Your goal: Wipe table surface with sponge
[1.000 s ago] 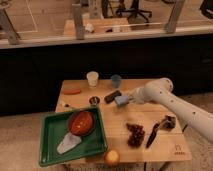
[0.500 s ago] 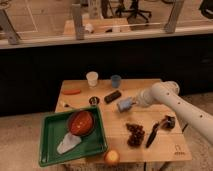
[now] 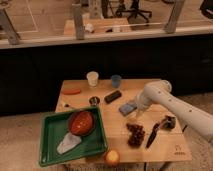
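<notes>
I put this at the start of the wiping step. The gripper is down at the table, right at the right-hand end of the sponge, with the arm reaching in from the right. The gripper is partly open, but I cannot tell whether it has hold of the sponge or only rests against it. The sponge lies flat near the middle of the table, a little toward the far side.

Before the next move I want a sure grip or firm downward pressure on the sponge. After that I need strokes across bare wood, and there isn't much of it. The biggest free patch, as I judge it, is on the right side, toward the logo.

Clutter hems the sponge in:
- Just behind it to the left lies a black bar, with a small dark can to the left of the bar.
- At the far edge stand a blue cup and a white cup, both easy to tip over.
- Just in front of the sponge sits a dark bunch that looks like grapes, with a black utensil beside it.
- The green tray takes up the near-left corner and holds a red bowl.
- An orange fruit sits at the near edge and could roll off if nudged.

A stroke to the left or toward me would push something, so I would keep the strokes short and to the right.
</notes>
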`<state>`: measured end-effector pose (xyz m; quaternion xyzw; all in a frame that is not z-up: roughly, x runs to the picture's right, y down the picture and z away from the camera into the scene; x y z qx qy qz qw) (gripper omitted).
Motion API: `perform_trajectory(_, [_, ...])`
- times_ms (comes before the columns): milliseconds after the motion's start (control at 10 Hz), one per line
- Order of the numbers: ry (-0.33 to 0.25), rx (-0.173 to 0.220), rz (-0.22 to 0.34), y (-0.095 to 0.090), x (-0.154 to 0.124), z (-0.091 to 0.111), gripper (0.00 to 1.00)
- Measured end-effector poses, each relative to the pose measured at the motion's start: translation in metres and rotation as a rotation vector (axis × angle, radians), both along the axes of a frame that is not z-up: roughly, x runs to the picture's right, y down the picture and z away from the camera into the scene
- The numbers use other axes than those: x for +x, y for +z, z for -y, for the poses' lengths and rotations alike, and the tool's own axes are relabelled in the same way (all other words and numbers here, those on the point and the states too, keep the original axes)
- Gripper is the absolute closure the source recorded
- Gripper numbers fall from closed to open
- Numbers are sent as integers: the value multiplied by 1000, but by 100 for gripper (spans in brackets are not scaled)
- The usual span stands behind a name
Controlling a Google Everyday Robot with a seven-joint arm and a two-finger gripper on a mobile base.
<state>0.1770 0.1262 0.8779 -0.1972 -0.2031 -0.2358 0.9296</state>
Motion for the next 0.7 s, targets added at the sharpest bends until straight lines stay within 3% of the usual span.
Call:
perform_trajectory(400, [-12, -4, -10, 1, 1, 2, 35])
perform_trajectory(700, [-83, -59, -19, 12, -31, 25, 35])
